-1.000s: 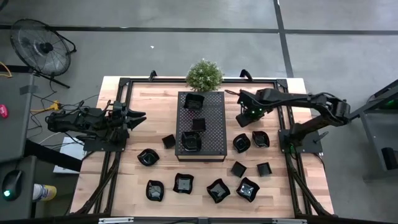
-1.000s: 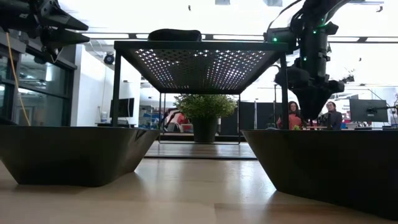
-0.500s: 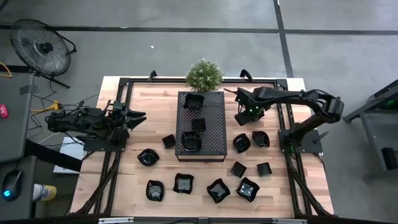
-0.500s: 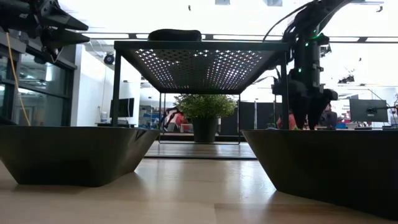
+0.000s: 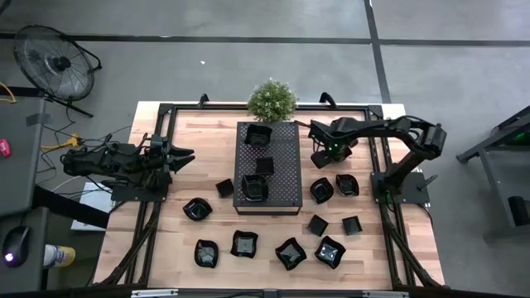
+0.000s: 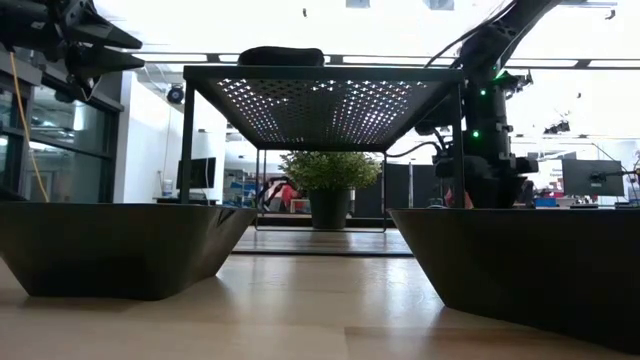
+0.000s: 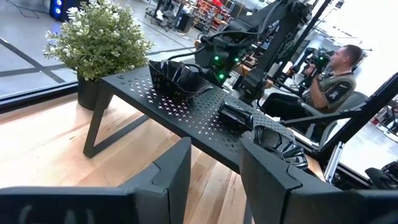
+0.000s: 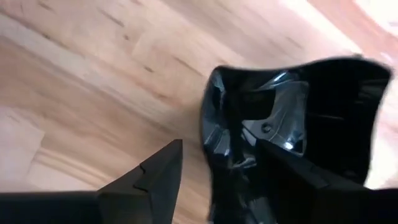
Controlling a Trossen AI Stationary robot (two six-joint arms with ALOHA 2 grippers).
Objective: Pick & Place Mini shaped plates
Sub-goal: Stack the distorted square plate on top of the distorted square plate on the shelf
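Note:
Several small glossy black plates lie on the wooden table, among them a round one (image 5: 321, 189) and a square one (image 5: 347, 185) right of the raised black perforated tray (image 5: 281, 178). Three more plates (image 5: 253, 187) rest on the tray. My right gripper (image 5: 318, 159) is open and points down just beyond the round plate. In the right wrist view its fingers (image 8: 217, 149) stand astride the rim of a plate (image 8: 298, 118), one over the wood and one over the plate's hollow. My left gripper (image 5: 186, 155) is open and empty at the table's left edge. My right gripper's fingers straddle the near rim (image 8: 211, 124) of a black plate from above, one finger (image 8: 155, 180) outside it and one (image 8: 292, 180) above its inside. I cannot tell whether either finger touches it. The plate lies flat on the table.
A potted plant (image 5: 272, 99) stands behind the tray at the far edge. A black frame borders the table. Two plates (image 6: 110, 245) (image 6: 530, 265) sit close to the low camera and hide my right gripper's fingertips. Bare wood lies left of the tray.
My right gripper has gone down and a little toward the table's left edge, close to the tray's right side; its fingertips have sunk out of sight behind the near plate in the low view. No plate has moved.

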